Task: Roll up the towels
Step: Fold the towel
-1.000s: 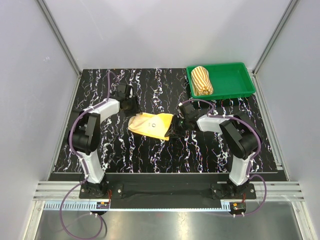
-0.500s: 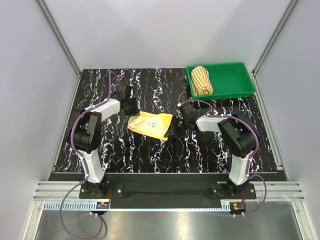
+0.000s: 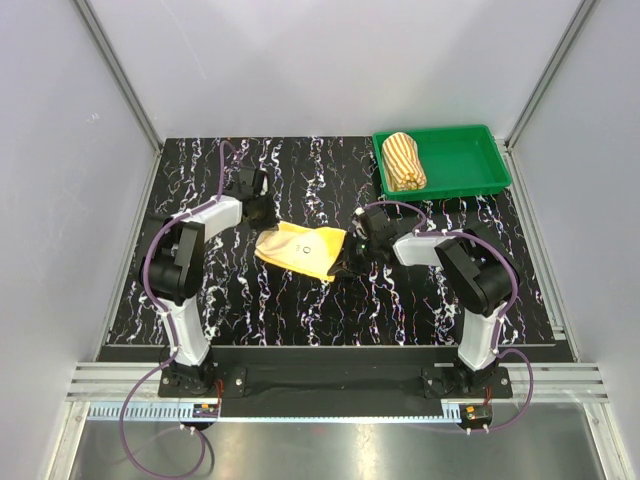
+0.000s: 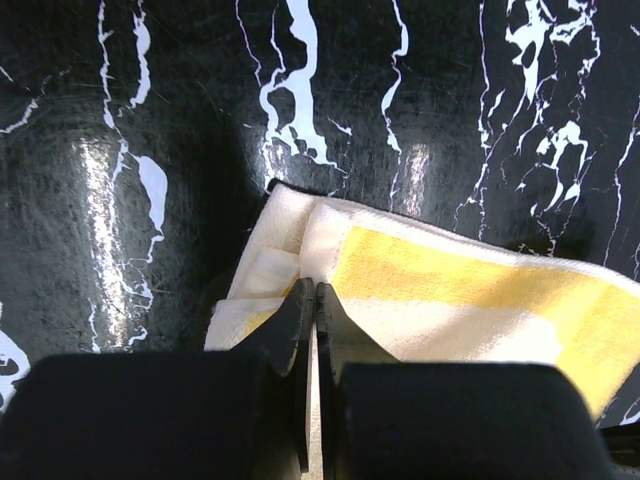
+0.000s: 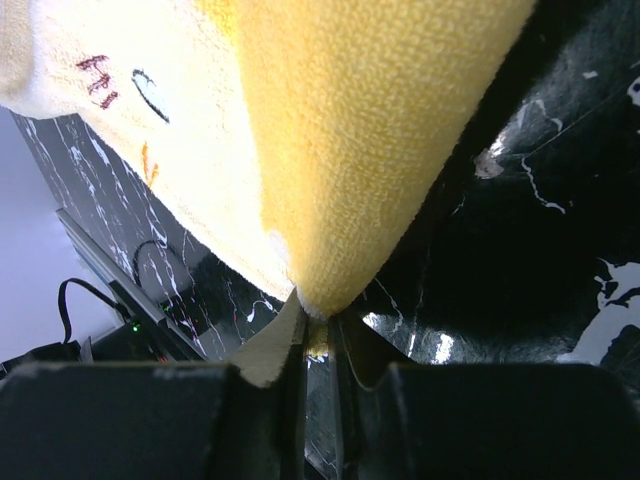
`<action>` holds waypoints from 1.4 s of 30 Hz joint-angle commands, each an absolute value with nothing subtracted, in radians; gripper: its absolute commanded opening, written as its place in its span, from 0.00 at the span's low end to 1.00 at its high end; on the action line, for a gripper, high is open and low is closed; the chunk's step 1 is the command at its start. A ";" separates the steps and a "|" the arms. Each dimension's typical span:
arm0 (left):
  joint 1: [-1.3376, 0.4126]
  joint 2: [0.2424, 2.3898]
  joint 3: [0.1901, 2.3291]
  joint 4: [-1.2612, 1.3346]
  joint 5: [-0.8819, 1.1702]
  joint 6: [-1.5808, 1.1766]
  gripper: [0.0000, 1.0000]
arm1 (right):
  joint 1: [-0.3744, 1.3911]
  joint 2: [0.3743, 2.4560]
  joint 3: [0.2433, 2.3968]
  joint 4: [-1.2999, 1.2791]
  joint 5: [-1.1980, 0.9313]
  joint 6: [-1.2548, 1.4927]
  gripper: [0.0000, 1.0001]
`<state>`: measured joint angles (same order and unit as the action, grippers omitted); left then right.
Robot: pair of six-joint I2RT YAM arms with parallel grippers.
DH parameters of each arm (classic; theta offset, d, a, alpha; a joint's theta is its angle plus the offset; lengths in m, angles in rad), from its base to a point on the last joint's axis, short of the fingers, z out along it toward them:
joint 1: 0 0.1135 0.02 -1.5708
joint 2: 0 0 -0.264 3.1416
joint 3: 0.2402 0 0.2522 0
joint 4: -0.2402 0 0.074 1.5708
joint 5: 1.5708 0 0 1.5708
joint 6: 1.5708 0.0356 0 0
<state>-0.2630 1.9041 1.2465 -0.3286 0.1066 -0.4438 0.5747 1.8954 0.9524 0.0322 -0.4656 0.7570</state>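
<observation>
- The yellow towel (image 3: 300, 250) lies flat near the middle of the table (image 3: 300, 320), set a little askew. Its long edges run from far left to near right.
- The left gripper (image 4: 312, 300) is down on the towel's left corner with its jaws pressed together on the cream border. How much cloth sits between them is hard to see from the wrist view.
- The right gripper (image 5: 318, 325) has its jaws nipped on the towel's right corner. A tuck of yellow pile bulges just beyond the fingertips, and small dark marks (image 5: 105, 75) show on the cloth further in.
- The two arms reach inward from either side, so the towel sits between them with its near and far edges free.
- Bare marbled tabletop runs along the near side, between the towel and the arm bases, and also on the far side toward the back wall.
- The striped towel (image 3: 405, 161) sits rolled up in the left end of the green tray (image 3: 470, 170), at the far right corner and well apart from the yellow one.
</observation>
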 commanded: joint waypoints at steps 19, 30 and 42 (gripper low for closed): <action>-0.216 1.893 1.286 -0.304 -0.058 -0.422 0.40 | 0.580 1.941 0.865 -0.098 -0.365 0.698 0.14; -0.253 1.562 1.215 -0.390 -0.110 -0.489 0.98 | 0.580 1.927 0.862 -0.135 -0.357 0.680 0.14; -0.546 1.335 1.046 -0.361 -0.074 -0.592 0.88 | 0.580 1.688 0.841 -0.343 -0.266 0.611 0.58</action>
<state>-0.4747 1.3376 1.0630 -0.4088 -0.0921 -0.5510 0.5755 1.7397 0.8547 -0.1085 -0.4362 0.7094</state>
